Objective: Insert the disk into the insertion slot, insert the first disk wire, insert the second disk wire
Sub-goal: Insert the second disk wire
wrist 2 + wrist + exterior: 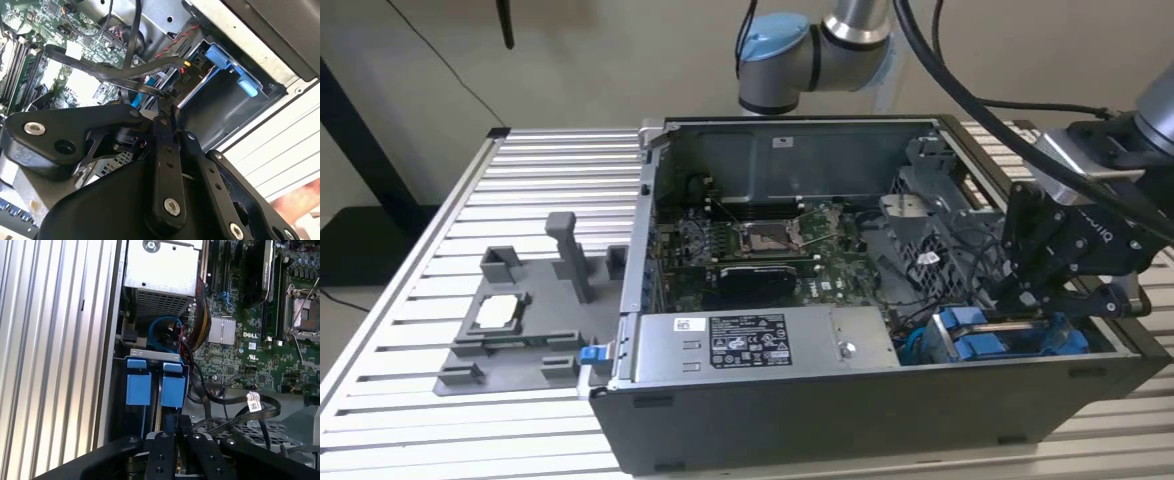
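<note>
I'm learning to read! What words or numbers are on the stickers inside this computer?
Nothing here can be quoted for sure.
Sticker on the power supply box: print too small to read.
White tag on the black cable: too blurred to read.
Small white sticker on the case's back wall: too small.

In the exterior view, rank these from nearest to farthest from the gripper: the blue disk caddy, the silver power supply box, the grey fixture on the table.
1. Blue disk caddy, directly below the gripper, inside the case.
2. Silver power supply box, toward the exterior view's left, along the case's near wall.
3. Grey fixture, outside the case, far on the view's left.
</note>
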You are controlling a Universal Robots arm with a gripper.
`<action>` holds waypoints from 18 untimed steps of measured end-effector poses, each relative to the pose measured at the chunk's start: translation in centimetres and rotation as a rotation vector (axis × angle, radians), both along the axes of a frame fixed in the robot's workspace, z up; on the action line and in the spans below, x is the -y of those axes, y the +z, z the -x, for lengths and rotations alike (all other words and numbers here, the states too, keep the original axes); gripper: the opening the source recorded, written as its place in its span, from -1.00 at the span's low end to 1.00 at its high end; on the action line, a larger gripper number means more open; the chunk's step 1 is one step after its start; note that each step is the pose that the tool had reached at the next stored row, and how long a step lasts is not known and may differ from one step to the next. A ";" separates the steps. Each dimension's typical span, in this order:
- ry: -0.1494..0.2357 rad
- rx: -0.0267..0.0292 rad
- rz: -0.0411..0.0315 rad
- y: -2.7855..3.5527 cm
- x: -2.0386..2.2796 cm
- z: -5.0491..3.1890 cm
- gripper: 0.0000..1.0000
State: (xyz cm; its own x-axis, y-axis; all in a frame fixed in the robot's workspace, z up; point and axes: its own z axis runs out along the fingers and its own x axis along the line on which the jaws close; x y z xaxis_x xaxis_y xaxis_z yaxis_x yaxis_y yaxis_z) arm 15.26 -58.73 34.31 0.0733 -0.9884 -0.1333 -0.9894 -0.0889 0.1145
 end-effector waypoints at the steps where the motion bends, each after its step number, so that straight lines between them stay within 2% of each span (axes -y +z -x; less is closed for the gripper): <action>1: -0.006 -0.0001 -0.0002 -0.05 0.00 -0.01 -0.69; 5: -0.030 -0.0004 -0.0001 -0.16 -0.01 -0.04 -0.69; 13: -0.051 -0.0009 0.0000 -0.23 0.00 -0.15 -0.69; 16: -0.062 -0.0045 -0.0002 -0.31 0.00 -0.16 -0.69; 18: -0.071 -0.0089 0.0001 -0.37 0.00 -0.17 -0.69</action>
State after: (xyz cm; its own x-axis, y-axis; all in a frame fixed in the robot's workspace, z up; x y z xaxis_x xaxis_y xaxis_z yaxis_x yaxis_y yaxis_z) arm 15.43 -58.73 33.93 0.0019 -0.9910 -0.1336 -0.9922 -0.0186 0.1233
